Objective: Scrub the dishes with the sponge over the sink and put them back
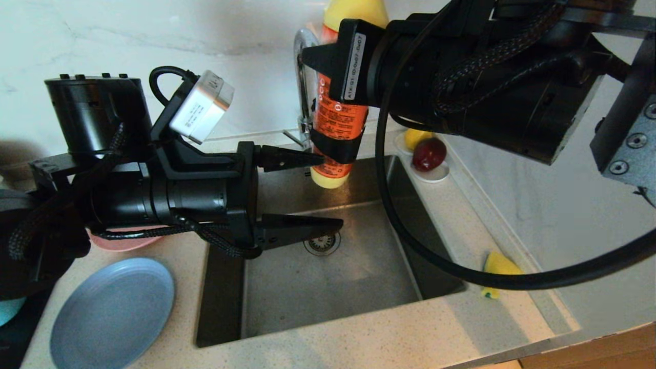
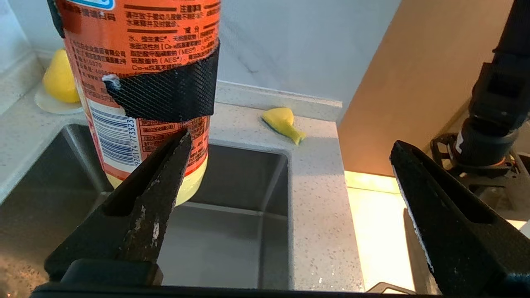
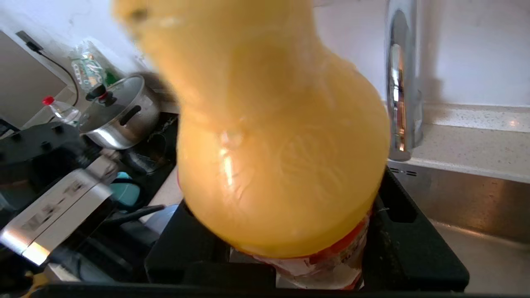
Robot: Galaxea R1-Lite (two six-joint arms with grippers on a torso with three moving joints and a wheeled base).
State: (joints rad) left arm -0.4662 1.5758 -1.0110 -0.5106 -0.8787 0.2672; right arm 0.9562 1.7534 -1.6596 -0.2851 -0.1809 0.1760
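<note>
Right pincer [image 1: 335, 138] is clamping the orange bottle [image 1: 335, 123] over the sink [image 1: 328, 277]; left pincer [image 1: 318, 192] is gaping beside it. Cable is crossing the sponge [image 1: 499, 266] on the right counter [image 1: 410, 338]. Left arm is hiding most of the pink plate [image 1: 120, 242]; the blue plate [image 1: 113, 312] is lying near-left.

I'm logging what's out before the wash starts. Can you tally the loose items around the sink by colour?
Yellow: 2, sponge, pear
Orange: 1, bottle, held over the sink by the right gripper
Red: 1, apple
Pink: 1, plate
Light blue: 1, plate
Teal: 1, bowl
White: 1, saucer
Total: 8
</note>
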